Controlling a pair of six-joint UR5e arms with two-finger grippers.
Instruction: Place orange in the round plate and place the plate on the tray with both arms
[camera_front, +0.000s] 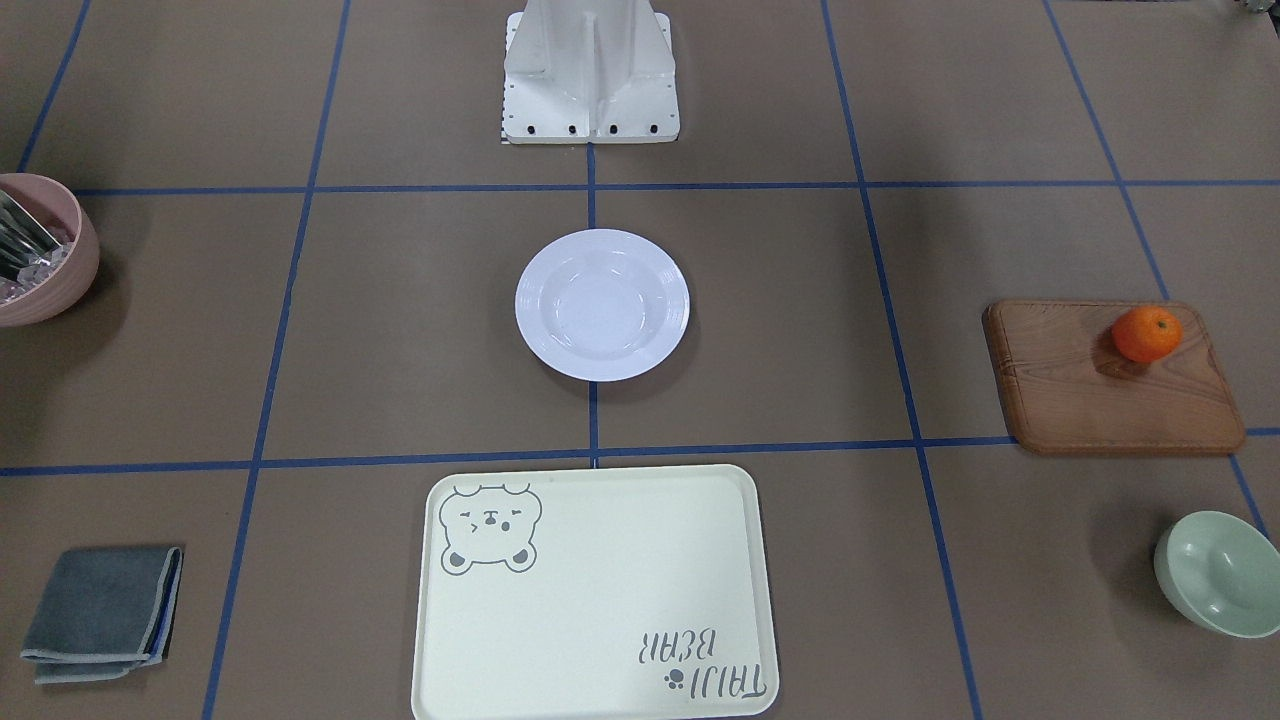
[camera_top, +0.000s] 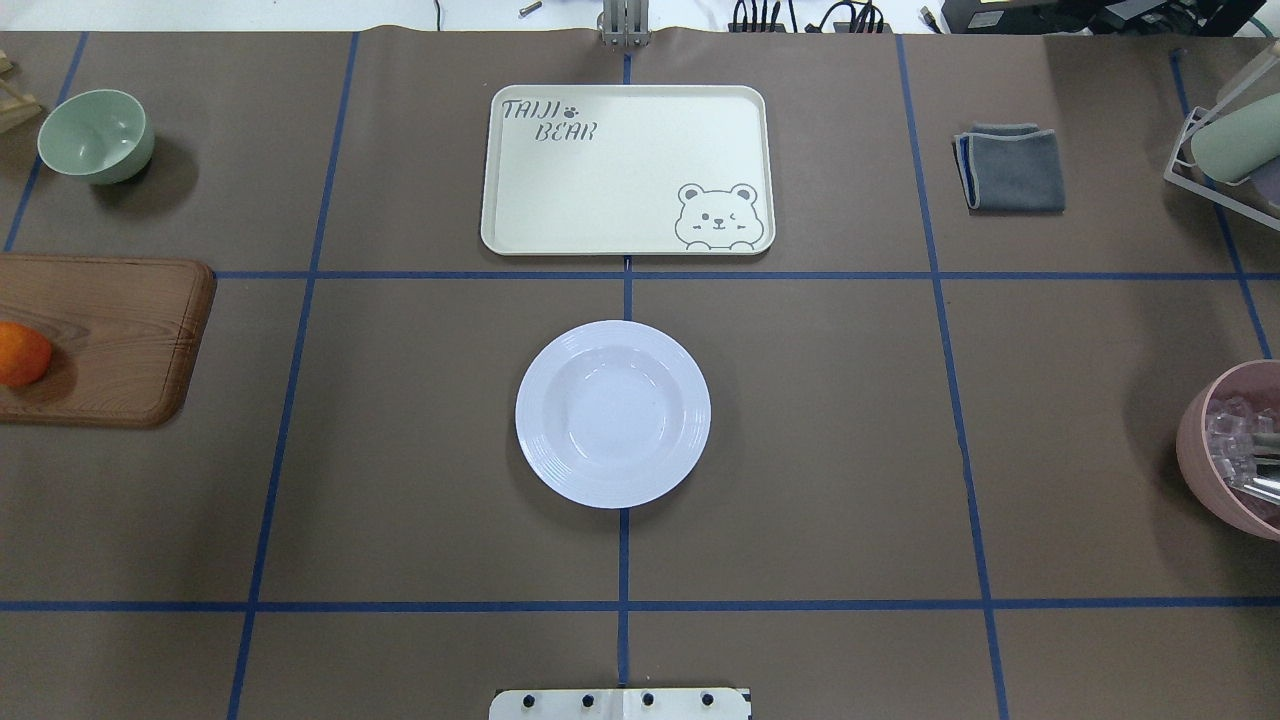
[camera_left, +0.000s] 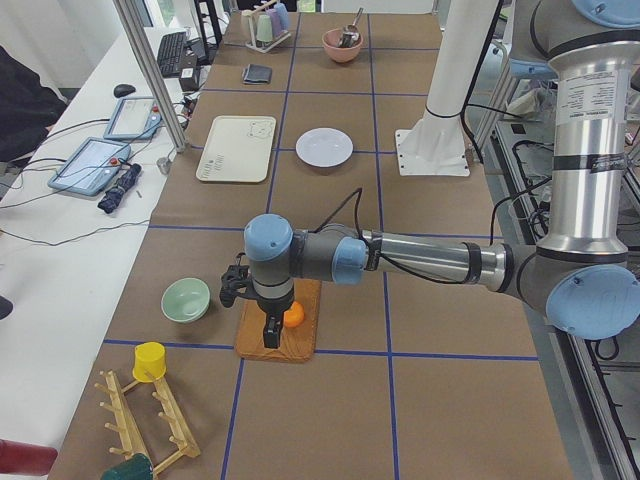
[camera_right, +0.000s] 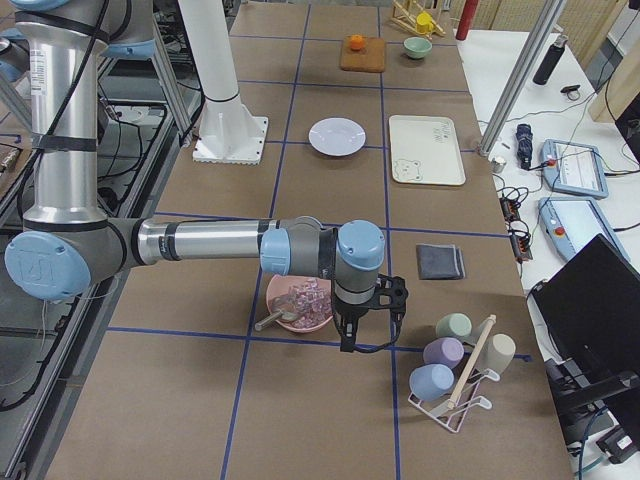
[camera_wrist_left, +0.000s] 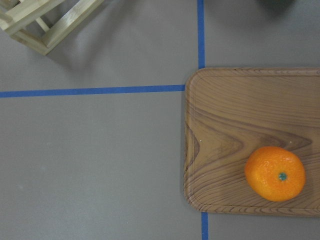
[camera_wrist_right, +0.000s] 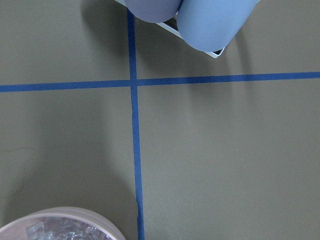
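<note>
**Left arm above the orange, the plate is empty**

We take the round plate (camera_front: 602, 304) as our reference. It sits in front of the robot base with nothing in its well. The orange (camera_front: 1146, 333) lies well apart from it, on the robot's left side, on a wooden board (camera_front: 1100, 400). The tray (camera_front: 600, 600) lies just past the plate, away from the base.

The left gripper (camera_left: 268, 332) hangs over this board, so we judge the left arm the nearer one for the pick. In its wrist view the orange sits toward the lower right corner, not in the centre, so we think a small sideways correction is needed before descending. The fruit is round and has no long axis, so any jaw direction serves. The right gripper (camera_right: 368, 325) is far from the plate on the other side, by a pink bowl (camera_right: 300, 303). Both grippers stand wide open.

The orange has a pitted skin and its green stem dot faces up. The board shows wood grain, the plate is glossy with a ridged rim, and the tray looks smooth.
</note>
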